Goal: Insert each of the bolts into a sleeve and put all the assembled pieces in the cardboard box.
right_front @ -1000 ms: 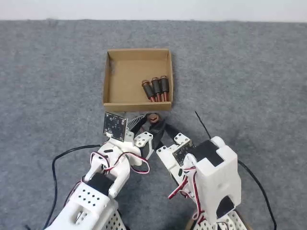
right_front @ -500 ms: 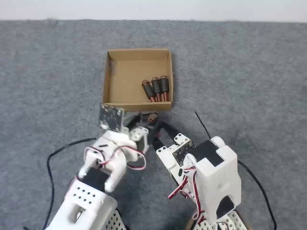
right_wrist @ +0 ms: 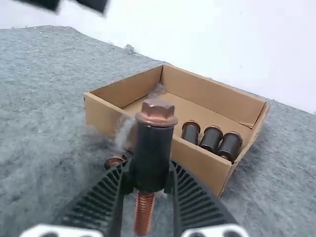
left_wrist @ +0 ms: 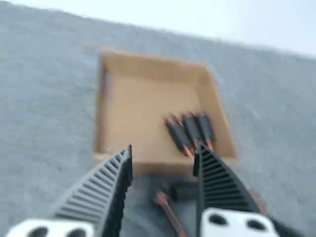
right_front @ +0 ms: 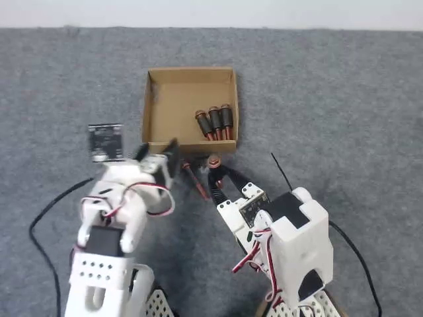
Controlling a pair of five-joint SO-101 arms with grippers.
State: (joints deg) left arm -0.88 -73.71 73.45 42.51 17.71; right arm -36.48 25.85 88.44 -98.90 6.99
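Withdrawn leftward since the earlier frame, the left hand (left_wrist: 164, 152) hangs with fingers apart before the cardboard box (right_front: 188, 146). The right hand (right_wrist: 150, 174) clamps an upright sleeved bolt (right_wrist: 152, 148) just outside the box's front wall. A loose bolt (right_front: 196, 179) lies beside it, and three assembled pieces (right_front: 215, 121) lie inside.

Copper bolt (right_wrist: 156, 112), black sleeve (right_wrist: 150, 155), tan cardboard box (right_wrist: 103, 116), mottled grey carpet (right_front: 344, 99).

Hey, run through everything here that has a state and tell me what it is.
left gripper: open, empty.
right gripper: shut on the sleeved bolt, held upright.
cardboard box: open top, three assembled pieces lying inside.
loose bolt: lying on the mat, no sleeve.
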